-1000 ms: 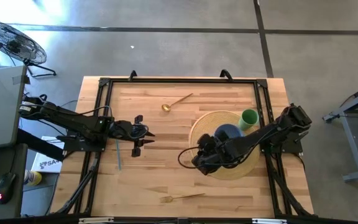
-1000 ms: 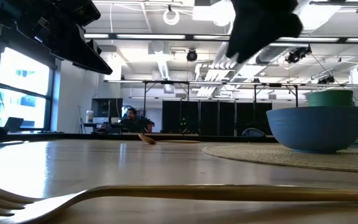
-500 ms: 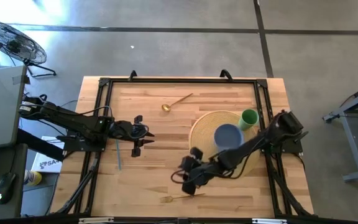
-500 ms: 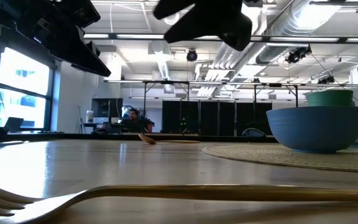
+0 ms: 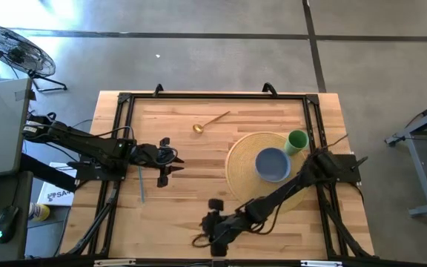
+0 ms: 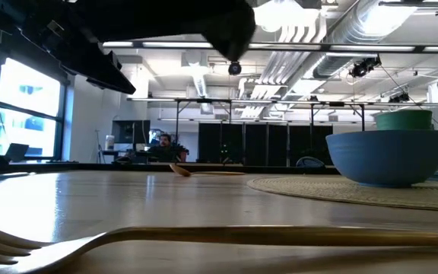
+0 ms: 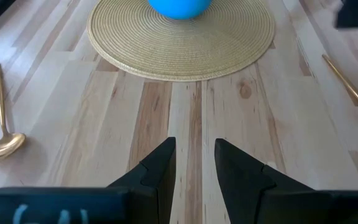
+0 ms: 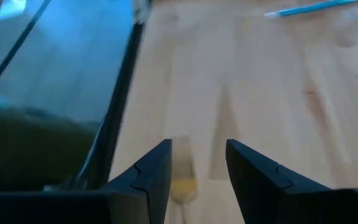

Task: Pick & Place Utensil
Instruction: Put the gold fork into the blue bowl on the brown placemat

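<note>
The left gripper [image 5: 170, 163] is waiting at the table's left side, its fingers [image 7: 156, 169] parted and holding nothing, well apart from the fork. The fork [image 5: 201, 239] is lying near the front edge of the table [image 5: 191, 194], its long axis running roughly left–right, tines pointing left. The right gripper [image 5: 215, 222] is hanging directly over it — far nearer than the left — with its fingers [image 8: 151, 171] apart, and the wrist view is showing a golden piece of the fork [image 8: 182, 184] sitting in the gap between them. Judging from this, the next move is calling for a straight descent, fingers closing across the handle.
</note>
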`<action>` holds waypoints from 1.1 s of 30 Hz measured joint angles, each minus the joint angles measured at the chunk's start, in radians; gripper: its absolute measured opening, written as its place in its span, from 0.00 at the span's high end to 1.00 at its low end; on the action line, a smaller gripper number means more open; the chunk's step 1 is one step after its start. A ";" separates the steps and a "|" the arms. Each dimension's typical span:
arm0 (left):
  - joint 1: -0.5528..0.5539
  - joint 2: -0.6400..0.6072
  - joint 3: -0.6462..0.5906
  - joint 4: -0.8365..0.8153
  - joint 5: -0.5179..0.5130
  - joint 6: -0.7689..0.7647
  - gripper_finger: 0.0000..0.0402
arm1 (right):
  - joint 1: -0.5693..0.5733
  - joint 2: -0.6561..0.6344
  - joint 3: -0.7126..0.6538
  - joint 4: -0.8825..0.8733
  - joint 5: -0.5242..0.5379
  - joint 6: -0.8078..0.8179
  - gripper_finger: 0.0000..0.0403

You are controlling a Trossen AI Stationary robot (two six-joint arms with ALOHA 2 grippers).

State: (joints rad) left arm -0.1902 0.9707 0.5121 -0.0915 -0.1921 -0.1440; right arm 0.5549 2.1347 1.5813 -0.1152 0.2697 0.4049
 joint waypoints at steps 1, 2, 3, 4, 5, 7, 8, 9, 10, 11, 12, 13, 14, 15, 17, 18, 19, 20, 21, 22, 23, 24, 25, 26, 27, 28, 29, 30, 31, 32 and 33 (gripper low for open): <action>0.000 0.000 0.000 0.001 0.000 0.000 0.73 | 0.001 0.023 0.026 -0.018 -0.016 -0.032 0.64; 0.000 0.000 0.000 0.002 0.000 0.000 0.73 | 0.003 0.046 0.053 -0.039 -0.032 -0.053 0.64; 0.000 0.000 0.000 0.003 0.000 0.000 0.73 | 0.004 0.067 0.080 -0.063 -0.050 -0.069 0.64; 0.000 0.000 0.000 0.004 0.000 0.000 0.73 | 0.006 0.088 0.106 -0.085 -0.068 -0.072 0.64; 0.000 0.000 0.000 0.009 0.000 0.000 0.73 | 0.009 0.107 0.132 -0.113 -0.082 -0.074 0.64; 0.000 0.000 0.000 0.019 0.000 0.000 0.73 | 0.011 0.138 0.181 -0.171 -0.097 -0.073 0.64; 0.000 0.000 0.000 0.021 0.000 0.000 0.73 | 0.014 0.152 0.203 -0.193 -0.096 -0.073 0.64; 0.000 0.000 0.000 0.020 0.000 0.000 0.73 | 0.016 0.164 0.222 -0.214 -0.092 -0.069 0.64; 0.000 0.000 0.000 0.020 0.000 0.000 0.73 | 0.019 0.175 0.241 -0.226 -0.085 -0.068 0.64; 0.000 0.000 0.000 0.020 0.000 0.000 0.73 | 0.022 0.181 0.257 -0.235 -0.082 -0.069 0.64; 0.000 0.000 0.000 0.020 0.000 0.000 0.73 | 0.026 0.182 0.268 -0.241 -0.077 -0.071 0.64; 0.000 0.000 0.000 0.020 0.000 0.000 0.73 | 0.031 0.182 0.274 -0.239 -0.068 -0.072 0.64; 0.000 0.000 0.000 0.020 0.000 0.000 0.73 | 0.036 0.181 0.280 -0.237 -0.058 -0.073 0.64; 0.000 0.000 0.000 0.020 0.000 0.000 0.73 | 0.043 0.181 0.285 -0.240 -0.047 -0.073 0.64; 0.000 0.000 0.000 0.022 0.000 0.000 0.73 | 0.056 0.181 0.288 -0.249 -0.033 -0.073 0.64; 0.000 0.000 0.000 0.022 0.000 0.000 0.73 | 0.060 0.181 0.287 -0.247 -0.032 -0.072 0.63; 0.000 0.000 0.000 0.021 0.000 0.000 0.73 | 0.064 0.181 0.280 -0.244 -0.031 -0.067 0.63; 0.000 0.000 0.000 0.022 0.000 0.000 0.73 | 0.066 0.180 0.272 -0.245 -0.024 -0.063 0.62; 0.000 0.000 0.000 0.022 0.000 0.000 0.73 | 0.069 0.180 0.266 -0.250 -0.013 -0.052 0.61; 0.000 0.000 0.000 0.022 0.000 0.000 0.73 | 0.072 0.181 0.259 -0.255 0.001 -0.046 0.61; 0.000 0.000 0.000 0.022 0.000 0.000 0.73 | 0.074 0.181 0.250 -0.252 0.010 -0.046 0.60; 0.000 0.000 0.000 0.023 0.000 0.000 0.73 | 0.074 0.181 0.241 -0.241 0.011 -0.046 0.59; 0.000 0.000 0.000 0.022 0.000 0.000 0.73 | 0.074 0.180 0.227 -0.225 0.010 -0.044 0.58; 0.000 0.000 0.000 0.022 0.000 0.000 0.73 | 0.074 0.180 0.214 -0.217 0.006 -0.037 0.58; 0.000 0.000 0.000 0.022 0.000 0.000 0.73 | 0.074 0.180 0.203 -0.217 0.000 -0.027 0.57; 0.000 0.000 0.000 0.022 0.000 0.000 0.73 | 0.074 0.181 0.195 -0.217 -0.014 -0.021 0.57; 0.000 0.000 0.000 0.022 0.000 0.000 0.73 | 0.074 0.181 0.189 -0.213 -0.027 -0.020 0.56; 0.000 0.000 0.000 0.022 0.000 0.000 0.73 | 0.074 0.181 0.183 -0.207 -0.033 -0.020 0.56; 0.000 0.000 0.000 0.022 0.002 0.000 0.73 | 0.074 0.181 0.180 -0.204 -0.024 -0.020 0.56; 0.000 0.000 0.000 0.021 0.004 0.000 0.73 | 0.075 0.181 0.177 -0.206 -0.010 -0.021 0.56; 0.000 0.000 0.000 0.021 0.008 0.000 0.73 | 0.076 0.181 0.175 -0.213 0.002 -0.026 0.56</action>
State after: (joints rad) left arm -0.1898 0.9707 0.5121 -0.0701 -0.1842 -0.1440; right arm 0.6312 2.3154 1.7564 -0.3281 0.2715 0.3792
